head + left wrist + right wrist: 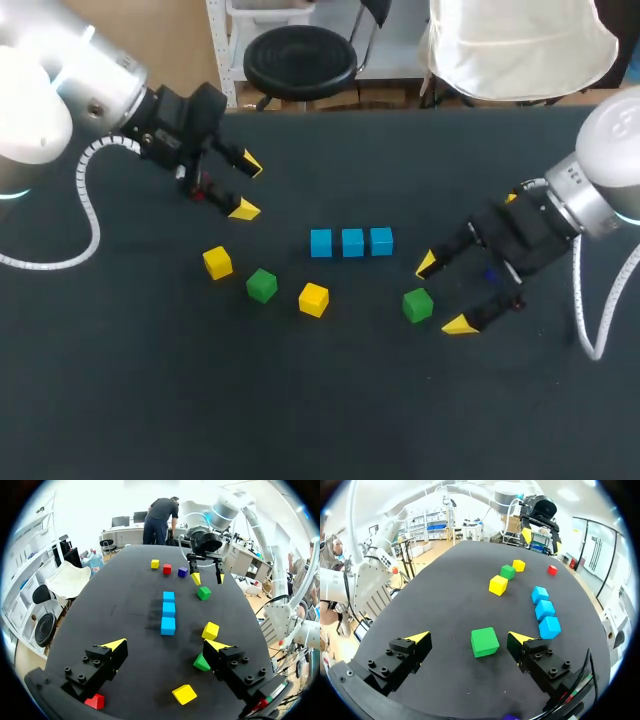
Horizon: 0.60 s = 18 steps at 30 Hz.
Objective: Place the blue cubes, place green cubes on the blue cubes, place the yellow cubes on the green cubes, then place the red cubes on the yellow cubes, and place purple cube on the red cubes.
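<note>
The right tool [442, 294] stands wide open and holds nothing. One green cube [418, 305] rests on the worktop [320, 400] just ahead of the gap between its fingers [416, 639], near the row of blue cubes [351, 242]. Centre the cube between the fingers, square them to opposite faces, then close. The left tool [247, 186] is likewise wide open and empty.

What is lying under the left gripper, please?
A red cube lies on the table below one finger of the open left gripper. In the head view the gripper covers most of it; only a red edge shows.
</note>
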Tool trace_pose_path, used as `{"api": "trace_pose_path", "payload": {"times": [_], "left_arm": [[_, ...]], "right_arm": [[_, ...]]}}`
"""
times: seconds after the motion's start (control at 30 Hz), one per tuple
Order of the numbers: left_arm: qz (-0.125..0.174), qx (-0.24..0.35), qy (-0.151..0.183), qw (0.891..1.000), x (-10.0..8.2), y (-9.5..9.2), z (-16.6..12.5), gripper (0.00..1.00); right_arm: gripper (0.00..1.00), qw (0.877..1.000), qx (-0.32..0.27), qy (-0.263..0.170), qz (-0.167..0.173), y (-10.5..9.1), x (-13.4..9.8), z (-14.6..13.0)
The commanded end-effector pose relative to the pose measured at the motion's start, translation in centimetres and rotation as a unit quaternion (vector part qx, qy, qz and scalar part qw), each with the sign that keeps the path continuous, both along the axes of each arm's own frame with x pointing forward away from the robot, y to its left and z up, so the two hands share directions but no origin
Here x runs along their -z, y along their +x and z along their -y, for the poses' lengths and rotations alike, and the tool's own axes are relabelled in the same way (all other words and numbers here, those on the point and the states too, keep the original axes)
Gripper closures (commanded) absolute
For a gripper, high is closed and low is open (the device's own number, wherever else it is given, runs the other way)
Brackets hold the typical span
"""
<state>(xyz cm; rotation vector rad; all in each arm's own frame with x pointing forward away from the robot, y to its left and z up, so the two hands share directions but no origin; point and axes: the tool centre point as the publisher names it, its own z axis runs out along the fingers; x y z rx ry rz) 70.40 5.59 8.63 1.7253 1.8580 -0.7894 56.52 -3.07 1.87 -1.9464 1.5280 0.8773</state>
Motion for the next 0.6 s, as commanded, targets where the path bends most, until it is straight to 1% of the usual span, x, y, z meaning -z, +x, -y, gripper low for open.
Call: {"api": "trace_pose_path", "payload": {"times": [0.03,0.27,0.6], "left_arm": [[0.000,0.001,0.000,1.000,0.0,0.0,0.0,0.00],[0.000,0.001,0.000,1.000,0.0,0.0,0.0,0.00],[0.000,0.001,0.000,1.000,0.0,0.0,0.0,0.00]], "right_arm": [[0.00,1.000,-0.015,0.005,-0.005,1.1,0.4,-0.4],[0.00,0.999,-0.038,0.008,-0.008,1.8,1.3,-1.2],[0.00,0.999,-0.044,0.012,-0.015,1.8,2.3,-1.6]]}}
